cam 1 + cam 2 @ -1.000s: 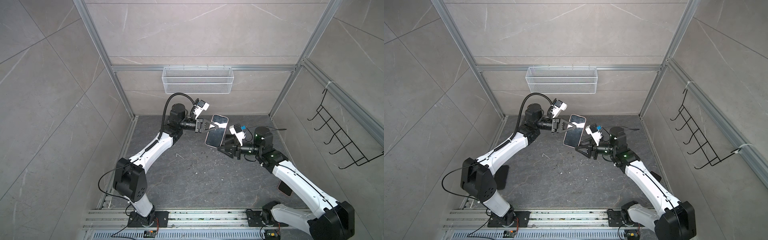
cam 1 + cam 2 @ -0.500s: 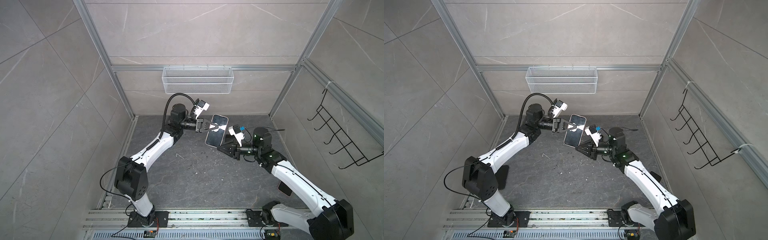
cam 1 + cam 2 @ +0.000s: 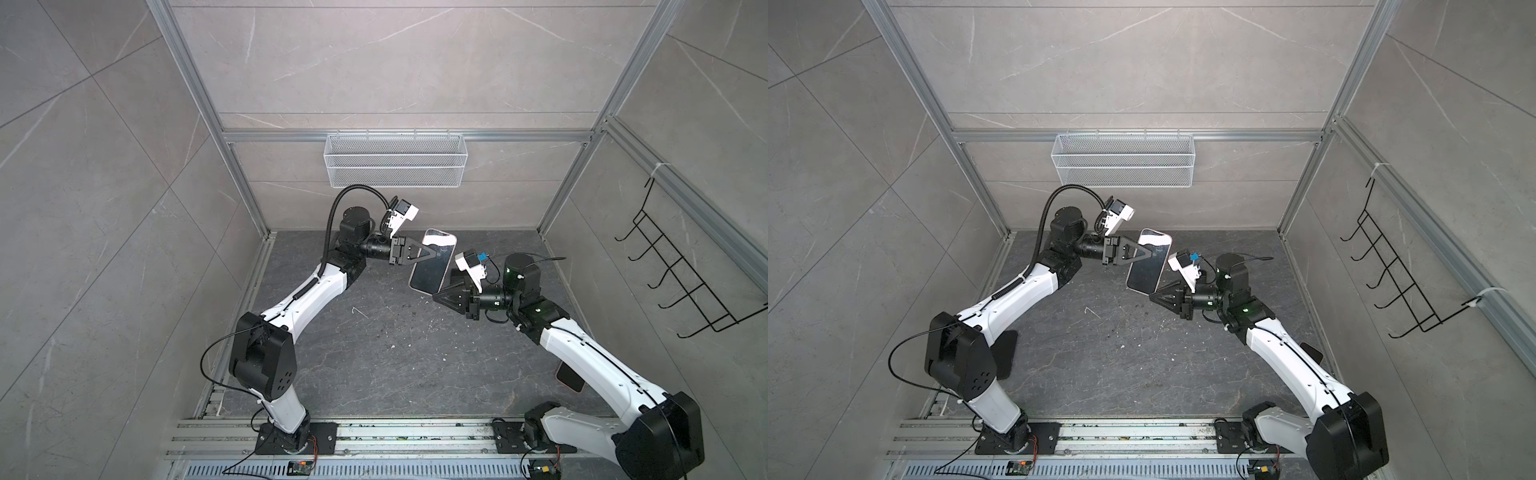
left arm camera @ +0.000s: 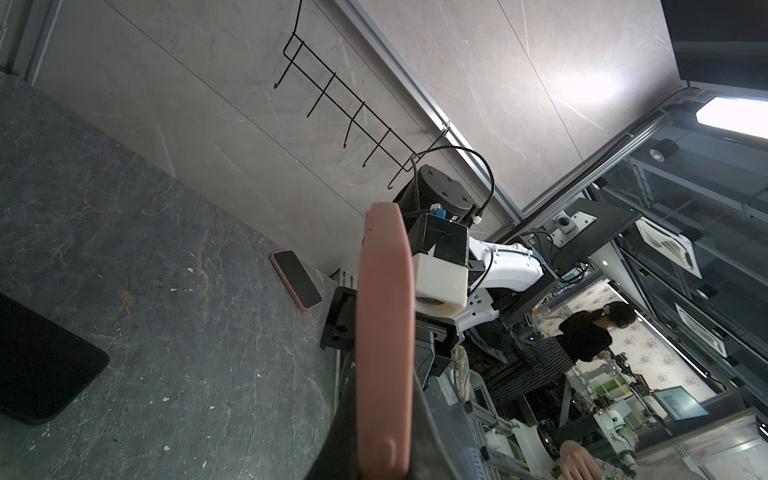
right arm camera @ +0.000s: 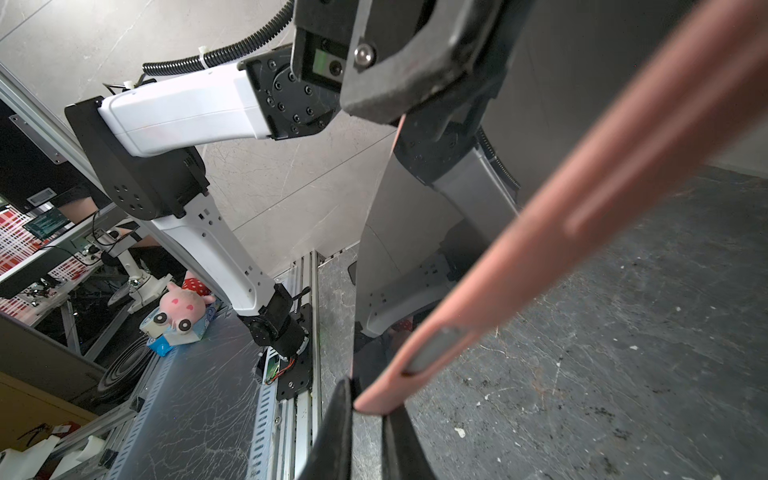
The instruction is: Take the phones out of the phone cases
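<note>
Phone (image 3: 428, 276) in pink case (image 5: 582, 199) – L jaws clamp side, R jaws pinch corner.

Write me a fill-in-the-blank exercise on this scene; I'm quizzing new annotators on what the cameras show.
1. The left tool holds the phone in mid-air; its phone case is ___ in colour.
2. The right tool pinches one ___ of the phone case.
3. A second phone lies flat on the dark surface beside the ___ arm.
4. The white wire basket hangs on the ___ wall.

Missing words: pink; corner; right; back.
</note>
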Robot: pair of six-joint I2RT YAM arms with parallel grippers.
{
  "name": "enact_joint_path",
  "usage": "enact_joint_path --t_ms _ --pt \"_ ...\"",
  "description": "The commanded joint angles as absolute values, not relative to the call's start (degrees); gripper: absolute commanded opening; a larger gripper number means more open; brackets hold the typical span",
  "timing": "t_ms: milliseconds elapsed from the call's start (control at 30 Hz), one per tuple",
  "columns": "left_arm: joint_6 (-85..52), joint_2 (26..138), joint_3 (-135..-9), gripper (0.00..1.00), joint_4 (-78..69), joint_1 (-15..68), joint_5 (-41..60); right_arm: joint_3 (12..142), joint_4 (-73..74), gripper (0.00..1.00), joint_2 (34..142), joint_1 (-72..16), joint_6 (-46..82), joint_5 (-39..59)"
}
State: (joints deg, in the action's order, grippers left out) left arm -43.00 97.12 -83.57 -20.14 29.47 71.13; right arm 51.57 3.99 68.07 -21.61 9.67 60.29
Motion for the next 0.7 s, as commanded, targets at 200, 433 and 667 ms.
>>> enact_joint_path --t_ms 200,433,667 --pt "-63.2 101.7 -84.2 0.0 -42.5 35.7 69.6 49.8 16.1 0.0 68.4 -22.0 5.0 53.4" --pt "-87.2 105.9 -82.0 0.0 -63.0 36.8 61.8 46.9 19.9 0.0 69.5 -21.9 0.3 42.5" --pt "-94.0 107.3 -82.2 0.0 -63.8 37.5 56.3 40.1 31.6 0.0 70.7 -21.9 3.7 32.1"
